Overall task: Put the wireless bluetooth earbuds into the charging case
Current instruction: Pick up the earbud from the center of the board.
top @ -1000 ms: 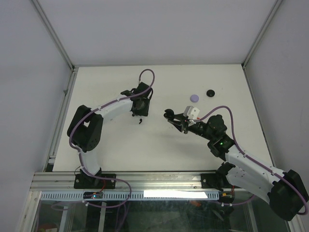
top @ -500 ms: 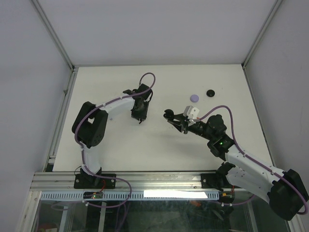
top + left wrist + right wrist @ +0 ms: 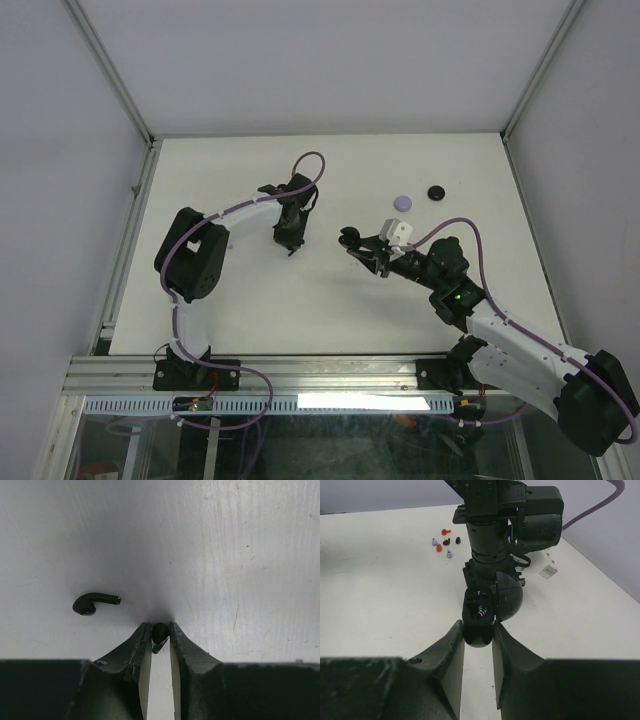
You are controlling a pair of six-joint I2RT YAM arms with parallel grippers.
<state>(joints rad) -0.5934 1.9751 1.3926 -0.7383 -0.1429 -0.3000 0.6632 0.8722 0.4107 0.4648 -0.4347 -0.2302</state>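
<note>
The charging case (image 3: 480, 611), lid open, is clamped in the right gripper (image 3: 478, 626) over the scuffed white table (image 3: 400, 160), which pale walls (image 3: 300, 60) box in. The left gripper (image 3: 160, 626) is nipped shut on one earbud (image 3: 160, 633) down at the tabletop, with the second earbud (image 3: 92, 604) lying loose near it. A lilac disc (image 3: 402, 201) and a black disc (image 3: 436, 192) sit apart toward the far right, and the left arm (image 3: 505, 515) blocks the right wrist's view beyond the case.
</note>
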